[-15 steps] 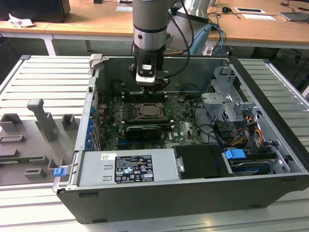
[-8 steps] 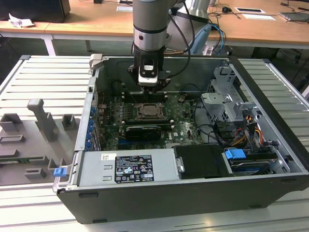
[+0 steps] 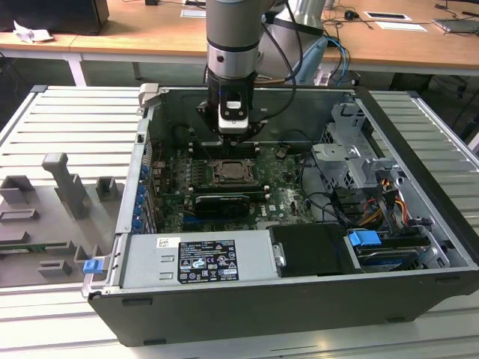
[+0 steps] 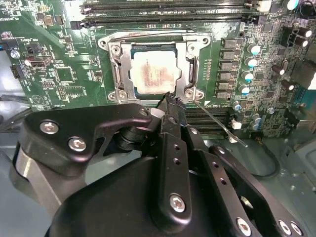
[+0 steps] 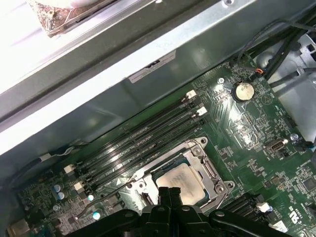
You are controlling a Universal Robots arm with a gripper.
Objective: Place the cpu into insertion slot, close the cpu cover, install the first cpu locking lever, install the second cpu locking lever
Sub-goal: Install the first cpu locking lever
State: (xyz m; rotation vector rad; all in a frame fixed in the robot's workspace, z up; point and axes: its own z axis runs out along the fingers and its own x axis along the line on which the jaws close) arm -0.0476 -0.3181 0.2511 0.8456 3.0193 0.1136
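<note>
Hovering beside the cpu cover (image 4: 120, 69) that lies flat over the cpu (image 4: 154, 74), your gripper (image 4: 169, 99) is pinched closed, empty.

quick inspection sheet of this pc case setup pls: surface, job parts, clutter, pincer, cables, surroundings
surface: slatted metal table carrying an open computer case, with a green motherboard inside
job's things: cpu sits in the insertion slot; cpu cover lies flat around it; one thin locking lever juts out at an angle from the socket corner
clutter: grey fixtures on the table at the exterior view's left
pincer: pincer shut, tip at the socket edge beside the lever
cables: coloured bundle inside the case at the exterior view's right
surroundings: wooden desks behind the table
</note>
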